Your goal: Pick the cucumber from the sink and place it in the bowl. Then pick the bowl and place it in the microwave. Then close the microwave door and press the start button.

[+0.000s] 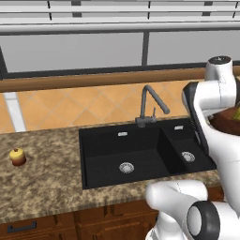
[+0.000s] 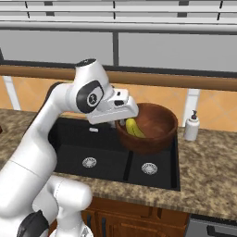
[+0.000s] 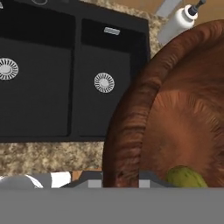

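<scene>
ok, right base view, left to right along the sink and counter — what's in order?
Left drain → right drain → soap dispenser. The bowl, cucumber inside it, is held up over the sink, above the right basin.

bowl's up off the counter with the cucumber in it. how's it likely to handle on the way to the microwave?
The bowl looks thick-walled and rigid, so flex seems unlikely. It hangs tilted over the sink from a rim hold, so it may swing. The loose cucumber could slide inside.

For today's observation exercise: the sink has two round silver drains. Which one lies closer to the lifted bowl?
The drain in the smaller right-hand basin, directly below the bowl; the other drain sits in the larger left basin.
</scene>
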### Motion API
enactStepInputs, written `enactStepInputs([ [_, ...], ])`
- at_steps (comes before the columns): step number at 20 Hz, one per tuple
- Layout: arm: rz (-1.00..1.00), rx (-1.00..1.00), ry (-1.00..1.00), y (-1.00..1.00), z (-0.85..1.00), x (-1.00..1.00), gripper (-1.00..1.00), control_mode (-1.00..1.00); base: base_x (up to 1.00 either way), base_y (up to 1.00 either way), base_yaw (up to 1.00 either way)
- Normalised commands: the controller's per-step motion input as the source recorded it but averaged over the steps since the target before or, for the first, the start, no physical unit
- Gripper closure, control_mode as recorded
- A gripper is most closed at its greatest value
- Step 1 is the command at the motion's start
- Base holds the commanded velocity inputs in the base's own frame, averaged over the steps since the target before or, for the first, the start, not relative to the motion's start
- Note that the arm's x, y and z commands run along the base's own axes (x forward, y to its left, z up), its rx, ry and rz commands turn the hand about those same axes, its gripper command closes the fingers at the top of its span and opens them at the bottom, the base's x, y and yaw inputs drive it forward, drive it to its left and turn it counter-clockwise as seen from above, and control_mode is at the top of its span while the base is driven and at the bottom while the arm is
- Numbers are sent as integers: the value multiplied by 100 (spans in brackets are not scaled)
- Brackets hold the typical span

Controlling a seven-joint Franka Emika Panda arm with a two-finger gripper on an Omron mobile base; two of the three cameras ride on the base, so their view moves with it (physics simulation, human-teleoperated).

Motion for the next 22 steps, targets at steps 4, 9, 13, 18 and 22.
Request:
enactStepInputs([
  [4,0,0,0,0,0,0,100,100,-53,0,-42],
  [9,0,0,0,0,0,0,100,100,-55,-1,-60],
  [13,0,0,0,0,0,0,100,100,-36,0,-62],
  [18,0,0,0,0,0,0,100,100,-14,-20,-59],
  [22,0,0,0,0,0,0,100,100,-1,-20,-61],
])
